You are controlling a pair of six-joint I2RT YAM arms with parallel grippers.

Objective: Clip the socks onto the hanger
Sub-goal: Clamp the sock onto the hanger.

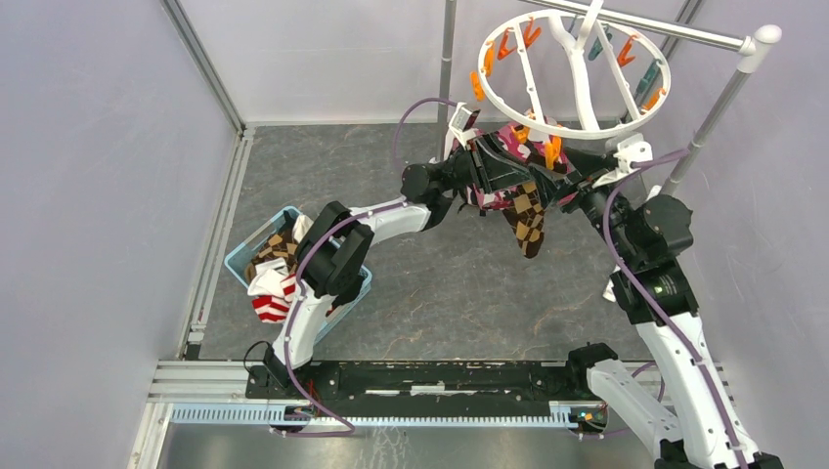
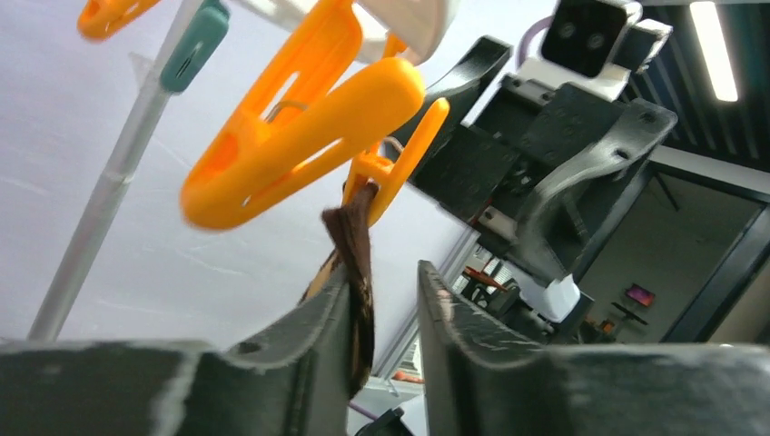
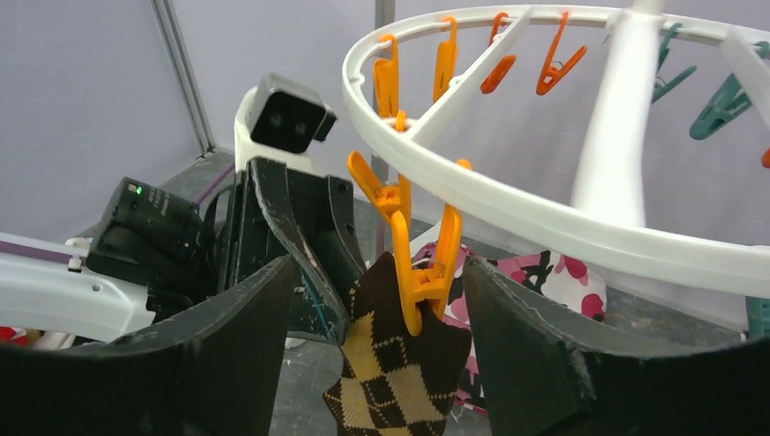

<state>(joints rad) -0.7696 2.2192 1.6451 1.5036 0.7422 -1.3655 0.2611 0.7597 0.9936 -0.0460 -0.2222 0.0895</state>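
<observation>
Black jaws of the left gripper (image 2: 386, 282) stand slightly apart, the cuff brushing one finger, unpinched. Between the arms, the argyle sock (image 3: 399, 363) hangs straight down from an orange clothespin (image 3: 422, 263) on the hanger (image 3: 545, 222) rim. The right gripper (image 3: 381, 263) gapes wide, straddling the pin and touching nothing.

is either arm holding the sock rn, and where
Neither, it seems. The orange clothespin pinches the argyle sock by its top edge; the right fingers stand wide of it, the left fingers parted, one just touching it.
</observation>
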